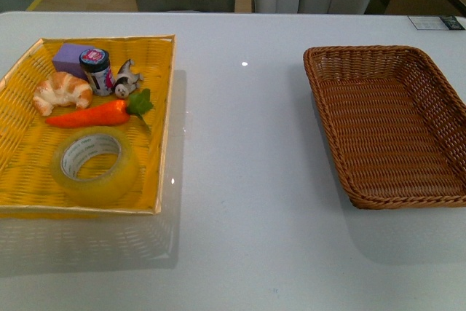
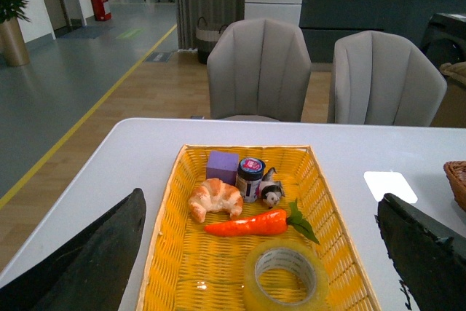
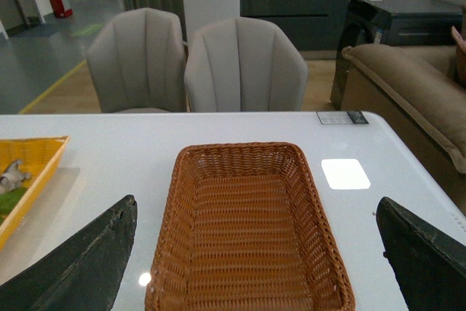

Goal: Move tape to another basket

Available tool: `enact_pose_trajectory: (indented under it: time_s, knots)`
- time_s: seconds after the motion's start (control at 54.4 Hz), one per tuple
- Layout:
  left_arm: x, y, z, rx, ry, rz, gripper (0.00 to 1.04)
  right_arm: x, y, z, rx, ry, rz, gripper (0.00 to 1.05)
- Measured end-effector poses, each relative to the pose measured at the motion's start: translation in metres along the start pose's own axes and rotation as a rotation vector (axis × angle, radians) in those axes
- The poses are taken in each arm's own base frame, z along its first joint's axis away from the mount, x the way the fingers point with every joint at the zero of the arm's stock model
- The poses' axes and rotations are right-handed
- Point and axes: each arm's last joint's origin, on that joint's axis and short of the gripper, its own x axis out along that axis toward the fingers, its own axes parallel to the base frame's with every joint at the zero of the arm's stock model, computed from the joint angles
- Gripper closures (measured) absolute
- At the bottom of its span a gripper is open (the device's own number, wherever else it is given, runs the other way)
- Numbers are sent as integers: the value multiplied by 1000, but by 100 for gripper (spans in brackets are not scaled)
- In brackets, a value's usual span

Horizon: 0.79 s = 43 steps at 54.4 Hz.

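Tape [image 1: 95,164] flat in yellow tray [image 1: 25,180], below wide-spread left gripper [image 2: 262,194], untouched

A pale grey table [image 1: 240,180] fills the frame. On it sit a yellow woven tray [image 1: 162,121] at left and a brown wicker basket [image 1: 324,107] at right (well apart). A small card [image 1: 435,23] lies upper right.

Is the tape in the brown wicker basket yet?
No, the tape lies in the yellow basket, just on the near side of the carrot, well apart from the brown basket.
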Motion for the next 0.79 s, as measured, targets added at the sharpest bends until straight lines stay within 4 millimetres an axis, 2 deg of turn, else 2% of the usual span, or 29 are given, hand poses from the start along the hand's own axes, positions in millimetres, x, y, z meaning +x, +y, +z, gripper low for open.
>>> enact_pose_trajectory:
  time_s: [0.607, 0.644, 0.699, 0.791]
  knots:
    - [0, 0, 0, 2, 10, -8, 9, 0, 0, 0, 0, 0, 0, 9]
    - [0, 0, 0, 20, 106, -54, 9, 0, 0, 0, 0, 0, -1, 9]
    - [3, 1, 4, 5, 375, -137, 9, 0, 0, 0, 0, 0, 1, 9]
    - [22, 4, 13, -26, 562, -159, 9, 0, 0, 0, 0, 0, 1, 9]
